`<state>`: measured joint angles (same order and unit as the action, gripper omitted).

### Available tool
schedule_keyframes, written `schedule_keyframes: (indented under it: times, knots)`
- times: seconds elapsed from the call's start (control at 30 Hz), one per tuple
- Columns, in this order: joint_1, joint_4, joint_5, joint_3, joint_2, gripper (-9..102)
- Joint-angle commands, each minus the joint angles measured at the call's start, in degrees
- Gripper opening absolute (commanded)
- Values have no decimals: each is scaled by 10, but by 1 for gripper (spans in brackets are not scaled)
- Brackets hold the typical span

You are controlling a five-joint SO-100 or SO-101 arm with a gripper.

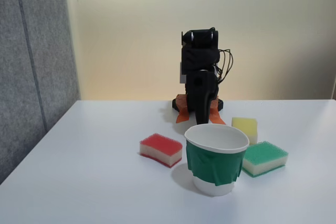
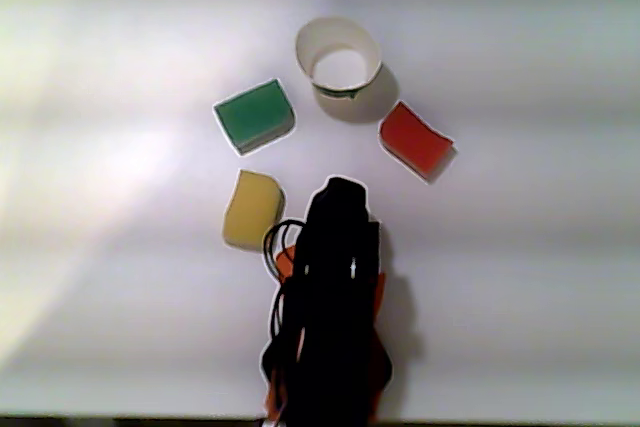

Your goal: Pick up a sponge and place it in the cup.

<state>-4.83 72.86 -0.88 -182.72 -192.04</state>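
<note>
The sponge [image 1: 161, 149] with a red top and cream foam lies on the white table, just left of the cup in the fixed view; in the other view the sponge [image 2: 415, 139] lies to the cup's lower right. The cup [image 1: 216, 159], white paper with a dark green band, stands upright and looks empty [image 2: 338, 57]. The black arm is folded over its base behind the cup. My gripper [image 1: 201, 118] points down near the table, well apart from the sponge. From above, the gripper [image 2: 343, 197] is hidden under the arm, so its jaws cannot be read.
A green-topped sponge [image 1: 264, 158] lies right of the cup and a yellow sponge [image 1: 245, 128] behind it. A grey partition [image 1: 31, 66] stands at the left. Orange parts [image 1: 184, 114] and cables sit at the arm's base.
</note>
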Motion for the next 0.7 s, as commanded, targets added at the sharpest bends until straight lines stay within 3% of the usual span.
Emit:
schedule_keyframes:
  times: [0.0,0.5,0.67]
  knots:
    - [-15,1,26,-25,-9,0]
    - [-15,-45,28,-25,-9,0]
    - [3,-69,-18,-25,-10,0]
